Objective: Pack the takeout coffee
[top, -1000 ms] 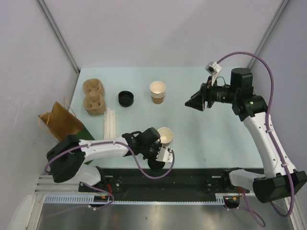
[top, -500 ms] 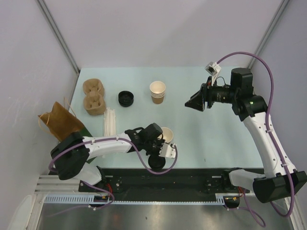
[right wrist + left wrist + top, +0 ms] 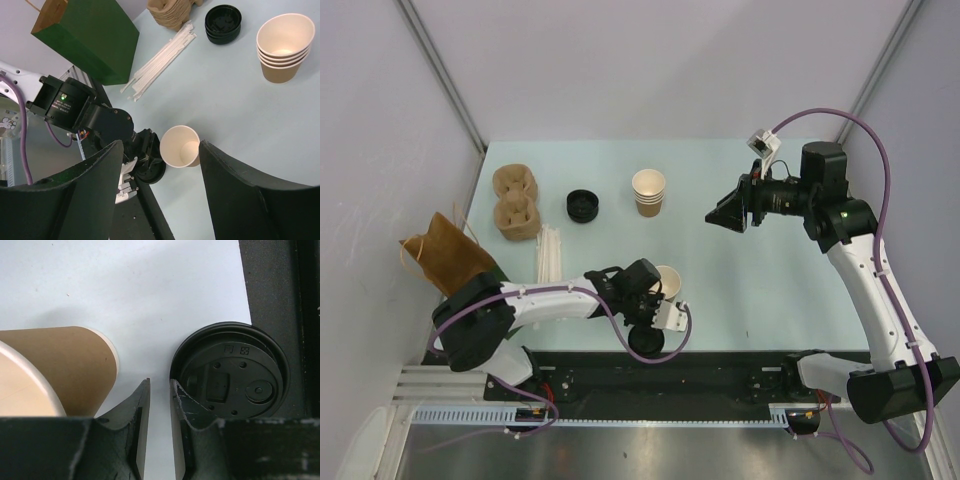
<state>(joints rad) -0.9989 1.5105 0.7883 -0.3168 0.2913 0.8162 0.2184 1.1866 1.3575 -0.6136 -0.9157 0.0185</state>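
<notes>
Our left gripper (image 3: pixel 160 382), barely parted and empty, sits between cup (image 3: pixel 65 370) at nine and lid (image 3: pixel 235 375) at three o'clock (right gripper (image 3: pixel 160 144) gapes empty), we judge for capping.

Matt kraft-paper cup (image 3: pixel 65 370), smooth black plastic lid (image 3: pixel 235 375)

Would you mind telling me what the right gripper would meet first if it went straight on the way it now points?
Probably the bag or the wall at the far left: the right gripper points nearly level and would pass high over the lone open paper cup, though depth is unclear.
</notes>
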